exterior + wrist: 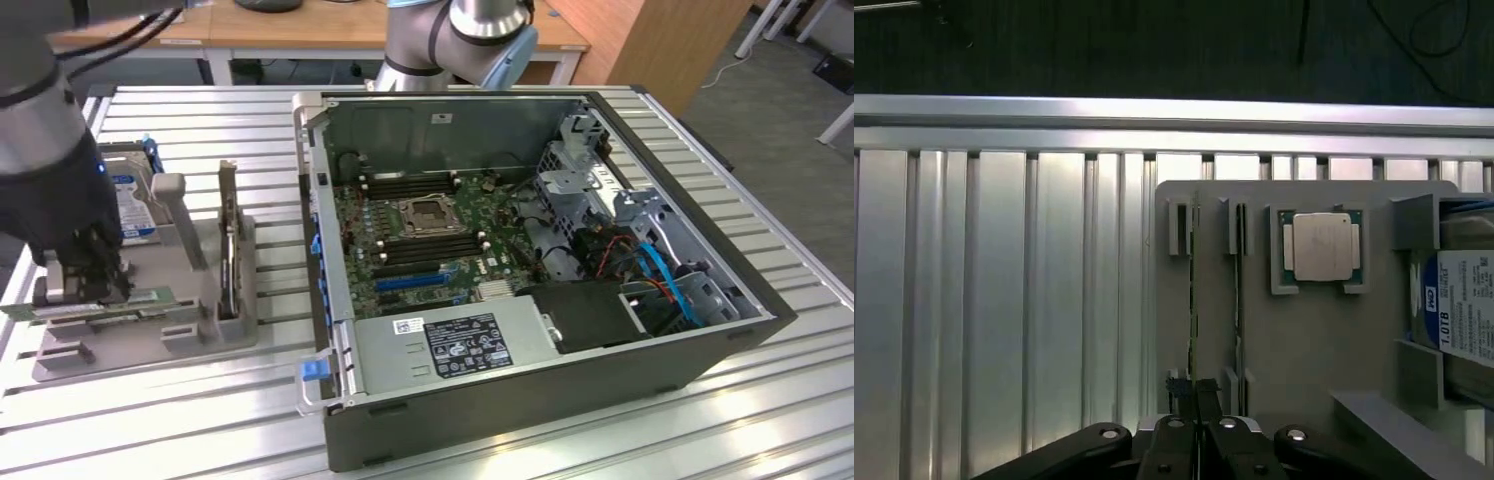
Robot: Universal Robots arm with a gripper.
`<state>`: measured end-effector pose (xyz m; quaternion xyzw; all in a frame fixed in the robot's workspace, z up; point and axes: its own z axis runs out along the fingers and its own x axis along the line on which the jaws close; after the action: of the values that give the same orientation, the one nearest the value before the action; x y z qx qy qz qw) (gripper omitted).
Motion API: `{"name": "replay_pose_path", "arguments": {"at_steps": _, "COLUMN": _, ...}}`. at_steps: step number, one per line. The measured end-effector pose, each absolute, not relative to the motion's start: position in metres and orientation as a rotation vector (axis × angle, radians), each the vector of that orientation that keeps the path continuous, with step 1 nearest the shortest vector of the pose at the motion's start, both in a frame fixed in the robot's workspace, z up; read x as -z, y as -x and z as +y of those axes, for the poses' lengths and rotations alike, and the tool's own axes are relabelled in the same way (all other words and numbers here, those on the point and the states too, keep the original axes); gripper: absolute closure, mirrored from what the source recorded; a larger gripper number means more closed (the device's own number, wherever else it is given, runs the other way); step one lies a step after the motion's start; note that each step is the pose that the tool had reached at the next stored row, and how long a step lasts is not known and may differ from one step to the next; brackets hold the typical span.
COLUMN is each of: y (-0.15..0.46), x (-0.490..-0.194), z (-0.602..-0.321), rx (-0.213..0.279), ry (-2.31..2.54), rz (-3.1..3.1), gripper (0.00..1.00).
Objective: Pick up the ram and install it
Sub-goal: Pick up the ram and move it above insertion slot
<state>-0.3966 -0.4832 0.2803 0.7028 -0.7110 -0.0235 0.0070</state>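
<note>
The big metal bench (200,110) holds an open computer case (534,400) on the exterior view's right. A grey holder (160,345) sits close beside it on the exterior view's left. A hard drive (1459,310) stands in the holder.

The claw (1199,445) is down at the holder with its fingers pressed together, pinching the ram (1193,300). The ram is the long thin green stick, standing on its edge at its slot in the holder. I cannot tell if it is lifted out yet. A second thin stick (1237,300) stands just beside it, and the square silver chip (1322,245) lies near that.

I think the grip is on a very thin edge, so the ram could tip or slip. If it tips, it could catch on the slot ends or bump the stick beside it. A crooked ram might not fit into the long slots (427,245) in the case.
</note>
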Motion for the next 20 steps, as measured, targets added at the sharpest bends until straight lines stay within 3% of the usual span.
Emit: {"name": "replay_pose_path", "arguments": {"at_steps": 20, "y": 0.397, "x": -0.369, "z": -0.483, "rx": 0.074, "ry": -2.198, "rz": -2.224, "gripper": 0.88}}
